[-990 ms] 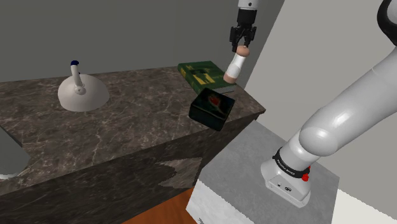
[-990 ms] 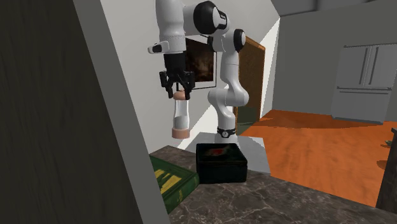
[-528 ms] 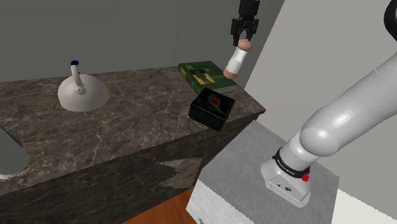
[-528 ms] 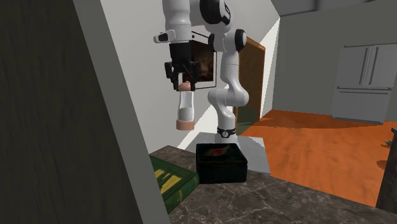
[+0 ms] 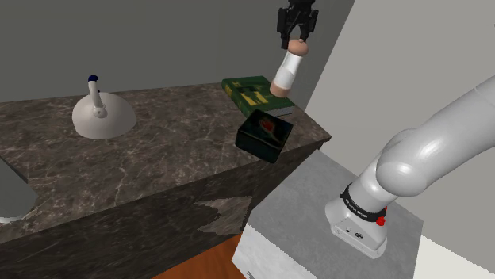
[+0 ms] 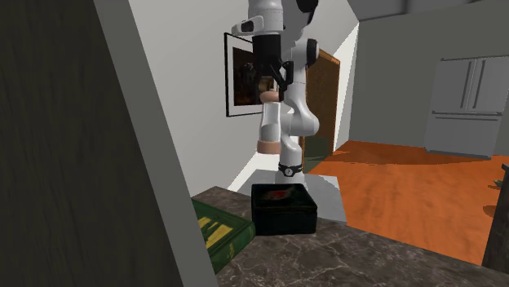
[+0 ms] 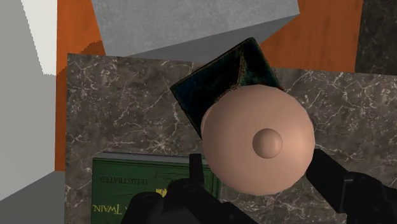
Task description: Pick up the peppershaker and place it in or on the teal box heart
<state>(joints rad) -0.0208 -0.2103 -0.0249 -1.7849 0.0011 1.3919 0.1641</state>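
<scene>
1. Gripper [image 5: 297, 38] sits high above the surface [image 5: 159, 162], at the shoulder view's right end. Fingers [image 7: 347, 188] are clamped on the tan top of the peppershaker [image 5: 285, 71], one on each side.
2. Peppershaker has a white body and tan ends. It hangs foot-down from the fingers, well clear of everything below, and looks slightly slanted in the shoulder view.
3. Target is a dark, near-black box [image 5: 263, 135] with a red mark on its lid. It stands at the edge of the surface nearest the stand [image 5: 341, 210]. The lid looks shut, so I judge the shaker goes on it, not in it.
4. Green book [image 5: 252, 93] lies just beside the box. White domed object [image 5: 101, 116] is well apart and of no concern.
5. Step in hand, as I read it, is the carry: the grasp is made and the placing has not yet begun.
6. Alignment:
   - The wrist view shows the shaker's top covering one corner of the box, with most of the lid showing past it.
   - The second exterior view puts the shaker roughly over the box.
   - It is probably not centred.
7. Next move calls for:
   - Shift sideways until the foot is over the middle of the lid, away from the book.
   - Lower it straight down.
   - Let go only once the foot rests flat. The body is tall and the foot narrow, so it would likely topple if released tilted or near the lid's edge.
</scene>
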